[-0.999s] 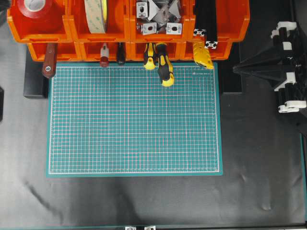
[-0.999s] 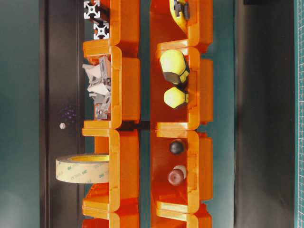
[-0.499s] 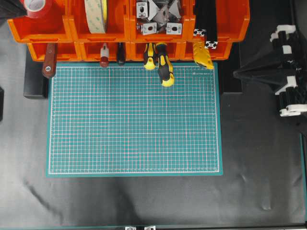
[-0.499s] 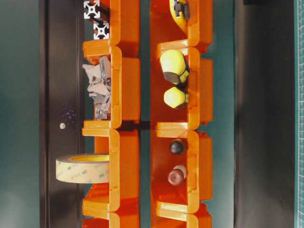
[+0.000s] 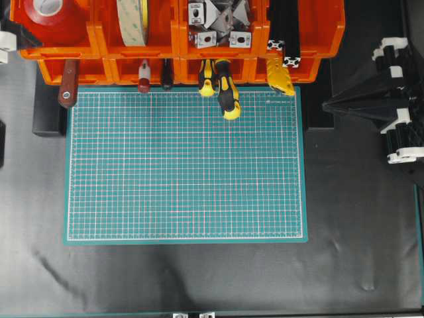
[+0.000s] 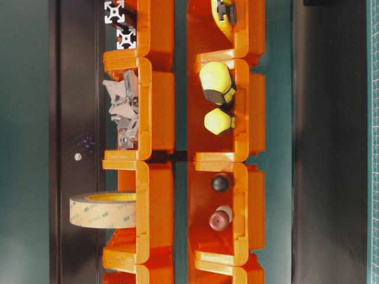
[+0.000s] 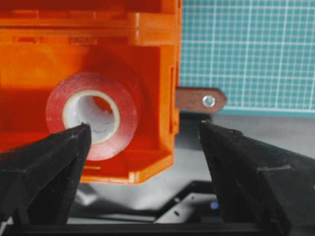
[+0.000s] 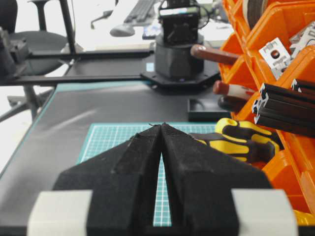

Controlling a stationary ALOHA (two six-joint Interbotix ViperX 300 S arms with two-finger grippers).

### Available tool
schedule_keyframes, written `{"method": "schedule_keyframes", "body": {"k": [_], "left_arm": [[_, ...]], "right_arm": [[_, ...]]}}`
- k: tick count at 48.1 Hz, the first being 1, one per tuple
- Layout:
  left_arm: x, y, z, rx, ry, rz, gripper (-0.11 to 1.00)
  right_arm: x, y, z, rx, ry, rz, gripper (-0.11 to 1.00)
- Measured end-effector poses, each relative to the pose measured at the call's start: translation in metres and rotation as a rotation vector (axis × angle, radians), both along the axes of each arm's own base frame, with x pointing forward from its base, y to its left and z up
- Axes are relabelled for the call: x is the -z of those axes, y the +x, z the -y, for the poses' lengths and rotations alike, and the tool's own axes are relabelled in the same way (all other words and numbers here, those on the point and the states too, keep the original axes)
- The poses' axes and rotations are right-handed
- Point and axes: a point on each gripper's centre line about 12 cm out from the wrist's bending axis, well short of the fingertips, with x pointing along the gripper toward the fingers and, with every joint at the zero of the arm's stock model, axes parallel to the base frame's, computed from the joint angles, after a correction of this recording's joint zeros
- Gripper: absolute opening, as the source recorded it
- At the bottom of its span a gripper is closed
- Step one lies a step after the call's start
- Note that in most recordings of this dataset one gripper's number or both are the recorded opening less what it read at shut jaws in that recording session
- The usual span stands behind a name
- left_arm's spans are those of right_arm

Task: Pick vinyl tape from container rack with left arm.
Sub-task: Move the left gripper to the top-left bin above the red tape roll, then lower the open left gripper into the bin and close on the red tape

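Overhead exterior view. Container rack (image 5: 179,63): two tiers of orange bins along the far edge of the green cutting mat (image 5: 185,165). Vinyl tape (image 5: 50,14): red roll, white core, lying flat in the far-left upper bin. Left gripper (image 5: 5,41): only a white tip and a black edge show at the picture's left border, just beside that bin; jaw spread cannot be told here. Cream tape roll (image 5: 132,20) stands on edge in the next bin. Right gripper (image 5: 331,101): parked at the right, well apart from the mat, tips drawn to one point.

Table-level exterior view. Rack only, turned sideways; cream roll, metal brackets (image 6: 123,112), yellow-handled screwdrivers (image 6: 217,83). No claw in sight; red roll out of frame.

Left wrist view. Left gripper: jaws wide apart, holding nothing. One finger (image 7: 47,167) overlaps the tape's edge in the picture; contact cannot be told. The other finger lies outside the bin wall.

Right wrist view. Right gripper: fingers pressed together, nothing between them, off to the side of the mat.
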Motion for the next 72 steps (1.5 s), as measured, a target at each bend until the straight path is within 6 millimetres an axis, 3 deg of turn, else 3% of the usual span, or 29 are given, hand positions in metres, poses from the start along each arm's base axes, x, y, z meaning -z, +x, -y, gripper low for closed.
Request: {"method": "schedule_keyframes", "body": {"k": [9, 29, 50, 56, 68, 72], "left_arm": [[0.004, 0.003, -0.002, -0.015, -0.007, -0.013, 0.83], [0.043, 0.011, -0.016, -0.048, -0.013, -0.048, 0.83], [0.051, 0.011, -0.017, -0.05, -0.016, -0.062, 0.8], [0.05, 0.011, -0.017, -0.048, -0.015, -0.061, 0.7], [0.05, 0.011, -0.017, -0.04, -0.012, -0.062, 0.19], [0.05, 0.011, -0.017, -0.038, -0.012, -0.063, 0.19]], "right_arm": [[0.0, 0.0, 0.0, 0.0, 0.001, 0.0, 0.01], [0.0, 0.0, -0.001, -0.005, 0.0, 0.0, 0.01], [0.0, 0.0, -0.001, -0.006, 0.001, 0.0, 0.01], [0.0, 0.0, -0.001, -0.006, 0.001, 0.0, 0.01], [0.0, 0.0, -0.001, -0.006, 0.001, 0.0, 0.01], [0.0, 0.0, -0.001, -0.006, 0.001, 0.0, 0.01]]}}
